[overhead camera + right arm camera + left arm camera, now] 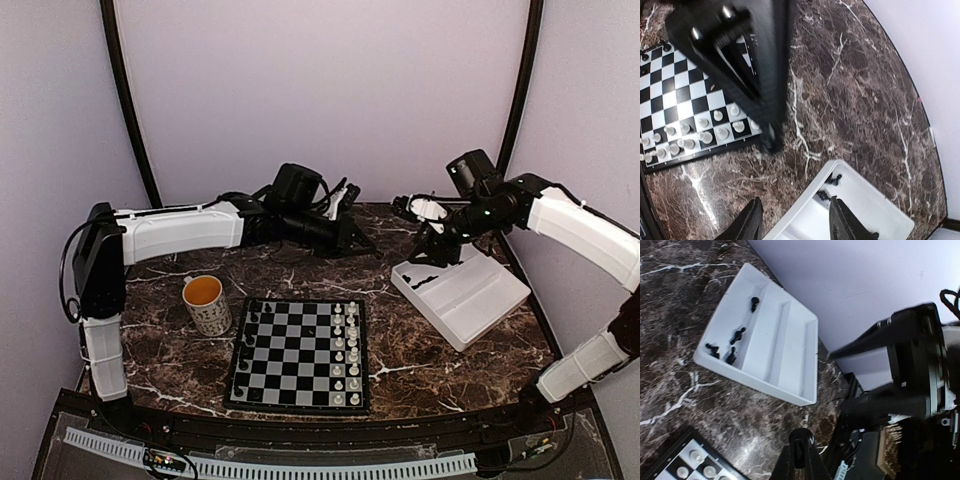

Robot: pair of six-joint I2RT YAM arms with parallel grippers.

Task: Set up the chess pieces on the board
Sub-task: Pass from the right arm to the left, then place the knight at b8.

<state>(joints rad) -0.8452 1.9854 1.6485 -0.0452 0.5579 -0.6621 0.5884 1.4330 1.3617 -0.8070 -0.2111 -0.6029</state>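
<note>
At two o'clock from the board [300, 355], the white tray [480, 300] holds a handful of black chess pieces [732, 347] loose in one end compartment. Only a few black ones stand along the board's nine o'clock edge, while the white pieces [345, 350] fill its three o'clock side. My right gripper [797, 220] hangs over the tray's corner, fingers apart with nothing between them, and the pieces lie below it. My left gripper [800, 455] sits at twelve o'clock from the board, fingers pressed together. A piece is pinched there. I judge this the fetching step. Next I must carry the piece in my left gripper to a free square on black's side.
</note>
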